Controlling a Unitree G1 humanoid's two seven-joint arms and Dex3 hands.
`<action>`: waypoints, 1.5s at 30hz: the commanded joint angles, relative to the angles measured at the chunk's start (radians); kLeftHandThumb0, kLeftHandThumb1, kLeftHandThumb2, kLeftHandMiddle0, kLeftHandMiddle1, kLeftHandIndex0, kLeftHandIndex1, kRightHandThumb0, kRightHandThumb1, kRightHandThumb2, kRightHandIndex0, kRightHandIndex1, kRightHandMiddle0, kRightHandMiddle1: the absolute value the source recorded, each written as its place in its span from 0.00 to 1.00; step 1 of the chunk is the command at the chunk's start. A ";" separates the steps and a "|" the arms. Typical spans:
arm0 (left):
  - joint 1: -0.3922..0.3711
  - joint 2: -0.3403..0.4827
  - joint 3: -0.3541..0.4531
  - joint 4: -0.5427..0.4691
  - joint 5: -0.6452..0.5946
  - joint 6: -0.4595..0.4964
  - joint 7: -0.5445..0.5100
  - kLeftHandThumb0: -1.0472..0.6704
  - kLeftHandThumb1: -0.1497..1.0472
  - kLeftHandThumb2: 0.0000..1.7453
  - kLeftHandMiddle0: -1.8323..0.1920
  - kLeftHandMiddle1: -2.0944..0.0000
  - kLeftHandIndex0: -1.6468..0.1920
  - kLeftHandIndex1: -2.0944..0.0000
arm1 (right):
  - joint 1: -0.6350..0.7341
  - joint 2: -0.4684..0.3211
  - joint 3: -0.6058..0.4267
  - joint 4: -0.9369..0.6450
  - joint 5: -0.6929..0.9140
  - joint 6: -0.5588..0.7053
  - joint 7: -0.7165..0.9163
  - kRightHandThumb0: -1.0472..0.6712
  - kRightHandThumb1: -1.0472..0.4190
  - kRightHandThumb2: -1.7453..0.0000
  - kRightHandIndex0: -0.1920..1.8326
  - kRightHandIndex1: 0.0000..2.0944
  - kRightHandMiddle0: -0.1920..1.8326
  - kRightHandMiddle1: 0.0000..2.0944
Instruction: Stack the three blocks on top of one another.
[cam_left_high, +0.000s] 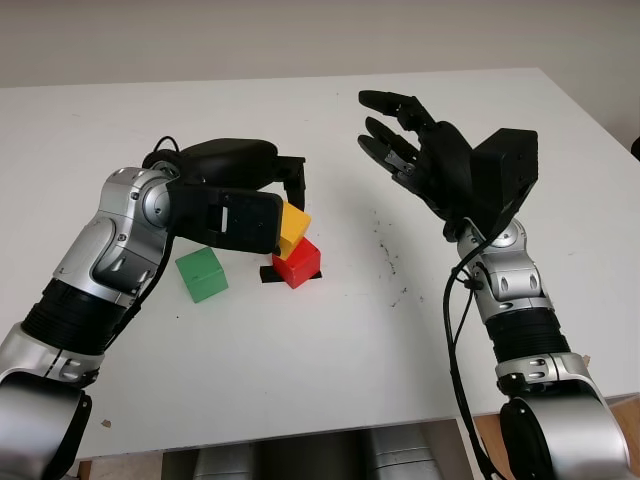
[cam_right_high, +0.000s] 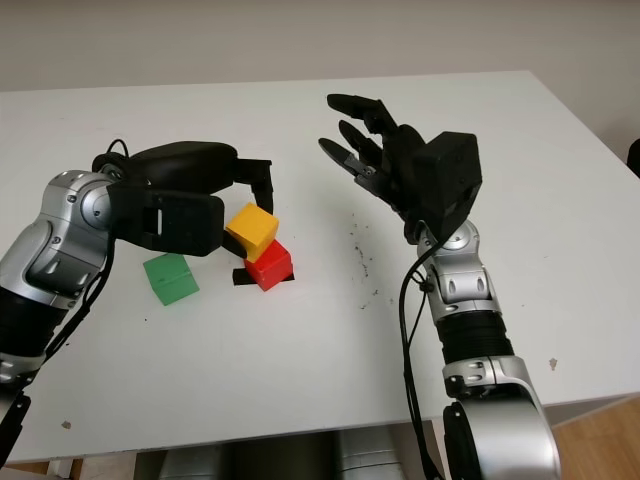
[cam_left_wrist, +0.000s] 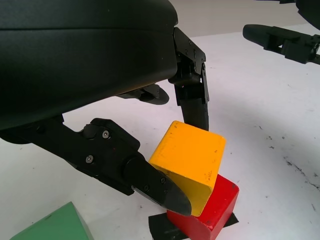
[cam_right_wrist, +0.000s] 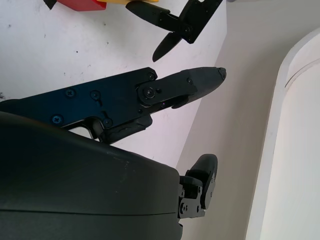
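The yellow block (cam_left_wrist: 187, 162) is gripped by the left hand (cam_left_high: 262, 212) at the centre left of the head-camera frame and is being set on the red block (cam_left_high: 298, 263). It is tilted, with one lower corner on the red block's top and the rest overhanging toward the hand. The red block sits on a small patch of black tape (cam_left_wrist: 159, 228) on the white tabletop (cam_left_high: 330, 350). The green block (cam_left_high: 201, 274) lies on the tabletop just to the left of the red one, apart from it and not yet stacked.

The step in hand is judged to be the placing of the second block. The next move seems to call for the yellow block to be levelled and centred over the red one before it is let go; a release at this tilt would likely let it slide off. The green block would then have to be fetched and placed on top.

The right hand (cam_right_high: 375, 150) is held open in the air at the upper right of centre, well apart from the blocks, and holds nothing.

The tilt and the corner contact are shown plainly in the left wrist view, where one finger (cam_left_wrist: 155, 182) is pressed against the yellow block's near face and another (cam_left_wrist: 192, 97) stands behind it. In the head views much of this contact is hidden by the hand's shell, but the green block's whole position is given there.
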 joint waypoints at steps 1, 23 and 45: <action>0.002 0.007 -0.007 -0.005 0.001 -0.015 -0.004 0.37 0.89 0.03 0.71 0.96 0.67 0.29 | -0.005 0.002 -0.004 -0.021 0.007 -0.007 0.001 0.21 0.00 0.95 0.21 0.03 0.08 0.39; 0.015 -0.015 -0.021 0.016 0.006 -0.019 0.002 0.36 0.89 0.03 0.70 0.97 0.66 0.33 | 0.005 -0.001 -0.007 -0.023 0.018 -0.012 0.010 0.22 0.00 0.94 0.20 0.02 0.07 0.37; 0.009 -0.017 -0.010 -0.033 -0.034 0.048 -0.079 0.16 0.87 0.03 0.98 1.00 0.96 0.98 | 0.004 -0.002 -0.005 -0.027 0.016 -0.008 0.010 0.22 0.00 0.95 0.20 0.03 0.07 0.35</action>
